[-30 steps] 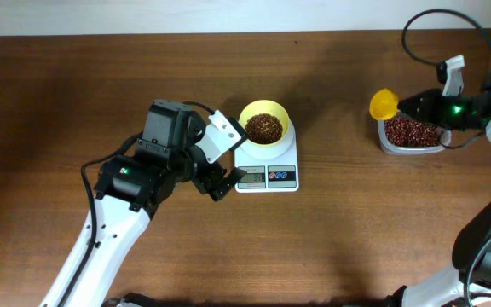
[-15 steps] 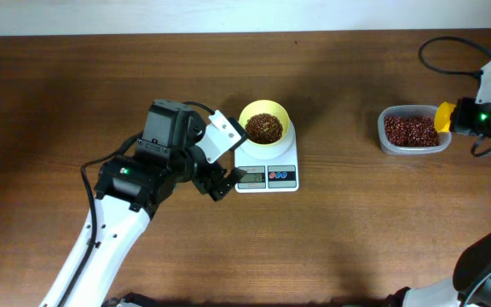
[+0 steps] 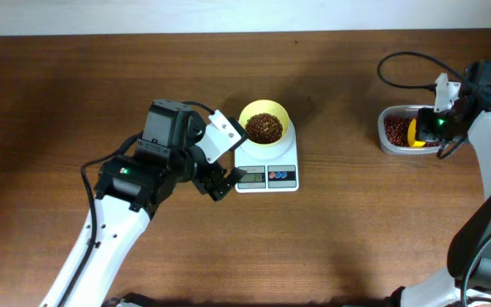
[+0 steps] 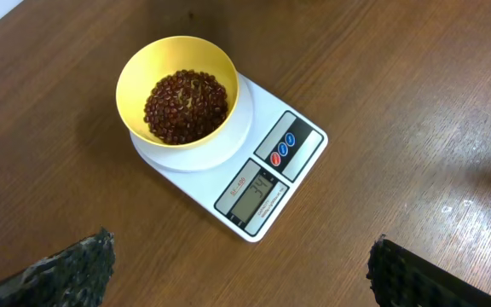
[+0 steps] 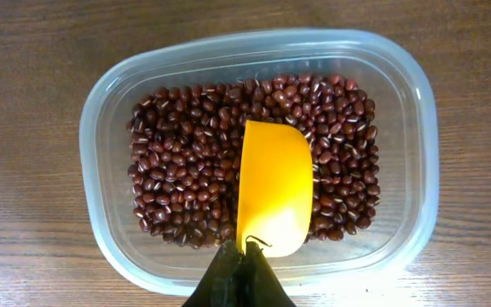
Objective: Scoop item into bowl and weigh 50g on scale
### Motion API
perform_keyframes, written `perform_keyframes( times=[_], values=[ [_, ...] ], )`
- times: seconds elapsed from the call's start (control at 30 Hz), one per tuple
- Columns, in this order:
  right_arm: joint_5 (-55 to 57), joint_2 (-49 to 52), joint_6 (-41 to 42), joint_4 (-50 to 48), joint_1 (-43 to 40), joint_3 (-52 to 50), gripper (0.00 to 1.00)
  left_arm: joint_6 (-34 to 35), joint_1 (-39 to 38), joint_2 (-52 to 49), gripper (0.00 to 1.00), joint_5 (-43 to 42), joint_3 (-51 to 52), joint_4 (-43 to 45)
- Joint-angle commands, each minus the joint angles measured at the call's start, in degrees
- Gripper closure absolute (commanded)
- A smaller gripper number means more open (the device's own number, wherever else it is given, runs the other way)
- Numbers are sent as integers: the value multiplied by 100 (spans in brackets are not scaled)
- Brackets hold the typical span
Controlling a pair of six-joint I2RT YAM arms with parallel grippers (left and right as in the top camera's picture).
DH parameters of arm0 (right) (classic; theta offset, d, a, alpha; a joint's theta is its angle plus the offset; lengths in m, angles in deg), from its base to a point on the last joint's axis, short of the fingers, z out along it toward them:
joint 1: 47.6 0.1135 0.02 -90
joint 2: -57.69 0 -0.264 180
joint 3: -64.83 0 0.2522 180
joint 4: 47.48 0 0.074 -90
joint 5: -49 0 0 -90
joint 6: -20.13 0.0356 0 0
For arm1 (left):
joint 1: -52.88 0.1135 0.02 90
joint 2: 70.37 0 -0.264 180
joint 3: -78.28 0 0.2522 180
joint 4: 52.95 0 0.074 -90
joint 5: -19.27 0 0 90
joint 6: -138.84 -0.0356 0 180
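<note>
Step in hand: refilling. The right hand (image 5: pixel 241 277) is closed on the handle of the yellow scoop (image 5: pixel 275 183), whose cup lies in the tub (image 5: pixel 101 128) among the beans (image 5: pixel 177 179).
Scoop load: no beans show on its yellow face. Whether it is dug in or only resting on the heap cannot be told.
Left hand (image 3: pixel 224 182): wide open and holding nothing. It hangs just beside the scale (image 4: pixel 267 102), at its left front, without touching it.
Tub: clear plastic with rounded corners, at the right of the table (image 3: pixel 356 239), well apart from the scale. Beans cover its floor in a thick layer, so plenty is left to draw on.
Bowl (image 4: pixel 133 81): pale yellow, upright on the scale's round platform. A shallow heap of the same beans fills its bottom, well below the rim.
Scale: white, near the middle of the table, display and buttons facing the front. The display appears to read 34, though the digits are small.
Progress: judged well along but short of 50, if that reading is right.
Next move: it calls for pushing the scoop under the beans and lifting it level. The scoop then has to cross the table to above the bowl.
Pouring: a partial load tipped gradually would suit, since the gap looks modest.
Risk: a full scoop dumped at once could overshoot. A tilted carry could scatter beans on the table.
</note>
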Motion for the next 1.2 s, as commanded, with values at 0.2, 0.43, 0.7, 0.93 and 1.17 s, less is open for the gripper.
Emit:
perform_keyframes(
  times=[0.2, 0.43, 0.7, 0.93, 1.17],
  values=[
    [-1440, 225, 146, -52, 7, -122, 96, 70, 35, 24, 1, -2, 39, 9],
    [-1589, 225, 455, -28, -48, -122, 96, 70, 35, 24, 1, -2, 37, 11],
    [-2013, 225, 555, 131, -507, -120, 96, 70, 35, 24, 1, -2, 39, 11],
    [-2702, 223, 551, 254, -925, -120, 96, 70, 35, 24, 1, -2, 39, 11],
    [-3209, 223, 531, 247, -1427, -120, 96, 70, 35, 24, 1, -2, 39, 11]
  ],
)
